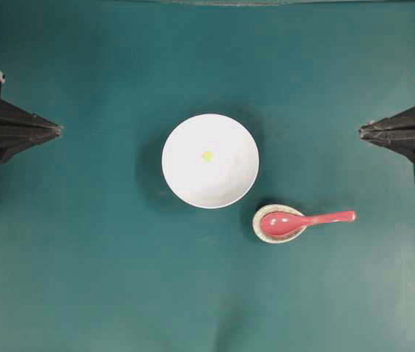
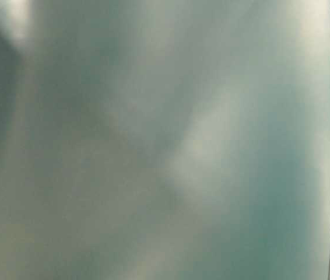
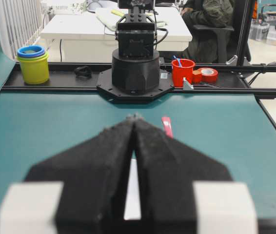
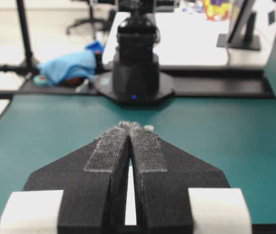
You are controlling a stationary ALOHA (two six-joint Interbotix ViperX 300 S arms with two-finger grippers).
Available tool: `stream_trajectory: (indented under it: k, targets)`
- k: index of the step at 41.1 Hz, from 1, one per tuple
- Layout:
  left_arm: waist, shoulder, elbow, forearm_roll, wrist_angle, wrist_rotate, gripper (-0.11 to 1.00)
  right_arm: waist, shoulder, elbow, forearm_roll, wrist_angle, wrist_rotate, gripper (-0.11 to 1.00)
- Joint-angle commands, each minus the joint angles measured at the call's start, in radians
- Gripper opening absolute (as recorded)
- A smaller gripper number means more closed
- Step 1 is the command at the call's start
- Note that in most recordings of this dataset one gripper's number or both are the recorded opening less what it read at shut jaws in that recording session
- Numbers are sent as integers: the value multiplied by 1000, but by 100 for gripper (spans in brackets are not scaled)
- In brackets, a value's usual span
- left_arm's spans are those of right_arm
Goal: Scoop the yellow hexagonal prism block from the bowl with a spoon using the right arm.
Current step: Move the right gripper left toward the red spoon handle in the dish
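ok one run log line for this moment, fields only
stage: not started | left gripper: shut, empty | right gripper: shut, empty | spoon: scoop on spoon rest | yellow block: in bowl

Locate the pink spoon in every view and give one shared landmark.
Overhead: spoon lower right of centre, scoop on the spoon rest.
Table-level: not in it.
Left wrist: handle tip just right of the gripper.
Right wrist: not in it.
Shared landmark: green table.

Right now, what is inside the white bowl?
Only the yellow hexagonal prism block, near the middle of the bowl. The bowl is uncovered from overhead, so nothing inside is hidden.
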Motion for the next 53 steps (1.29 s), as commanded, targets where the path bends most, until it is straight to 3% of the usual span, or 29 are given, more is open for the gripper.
stream_trajectory:
  k: [1, 14, 22, 26, 40, 53]
  targets:
    - [0, 9, -21, 11, 34, -6, 0, -2, 3, -9, 3, -3, 12, -1]
    - [0, 9, -20, 11, 63, -8, 0, 2, 8, -9, 11, 32, 34, 3]
    - [0, 9, -20, 11, 63, -5, 0, 11, 17, -6, 12, 61, 35, 45]
    - [0, 11, -20, 12, 63, -2, 0, 21, 34, -2, 12, 63, 37, 57]
    - [-2, 12, -18, 14, 54, 5, 0, 74, 161, 37, 18, -28, 37, 56]
    - [0, 12, -18, 12, 48, 5, 0, 132, 351, 143, 109, -270, 37, 56]
